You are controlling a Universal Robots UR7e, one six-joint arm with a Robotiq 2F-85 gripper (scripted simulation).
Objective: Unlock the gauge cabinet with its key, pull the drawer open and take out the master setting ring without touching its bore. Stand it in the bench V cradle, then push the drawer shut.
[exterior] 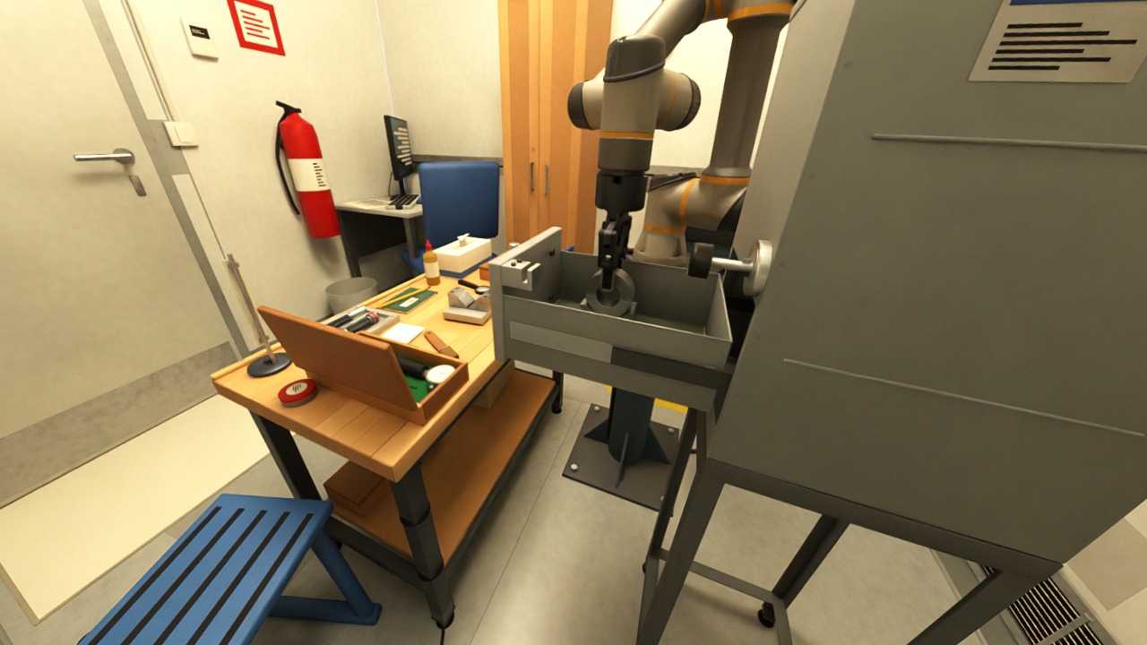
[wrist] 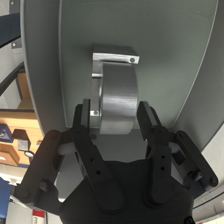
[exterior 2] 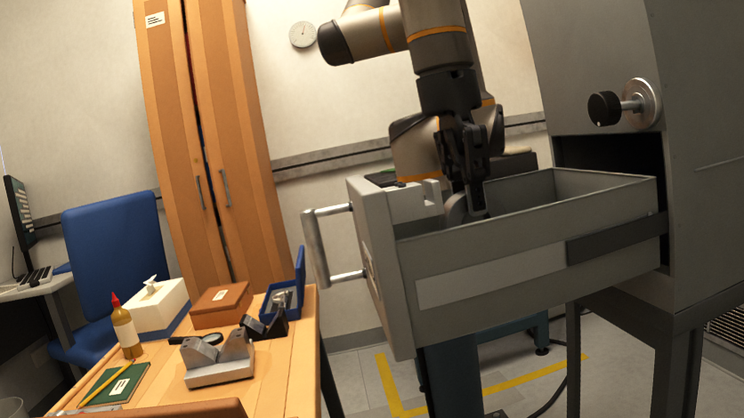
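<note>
The steel master setting ring (wrist: 118, 96) (exterior: 609, 295) stands on edge in a metal holder inside the pulled-out grey drawer (exterior: 614, 321) (exterior 2: 510, 249), and its top rim sits between my fingers. My gripper (wrist: 114, 117) (exterior: 612, 255) (exterior 2: 467, 182) points straight down into the drawer and is open, holding nothing. The key with its black knob (exterior: 704, 260) (exterior 2: 604, 108) sticks out of the cabinet lock above the drawer. The grey V cradle (exterior 2: 218, 357) (exterior: 468, 305) sits on the wooden bench, left of the drawer.
The drawer's walls and its front panel with the bar handle (exterior 2: 315, 244) enclose the gripper closely. The cabinet body (exterior: 946, 265) rises to the right. The bench (exterior: 369, 377) carries an open wooden case, a bottle, a tissue box and small tools. A blue step (exterior: 216, 569) stands on the floor.
</note>
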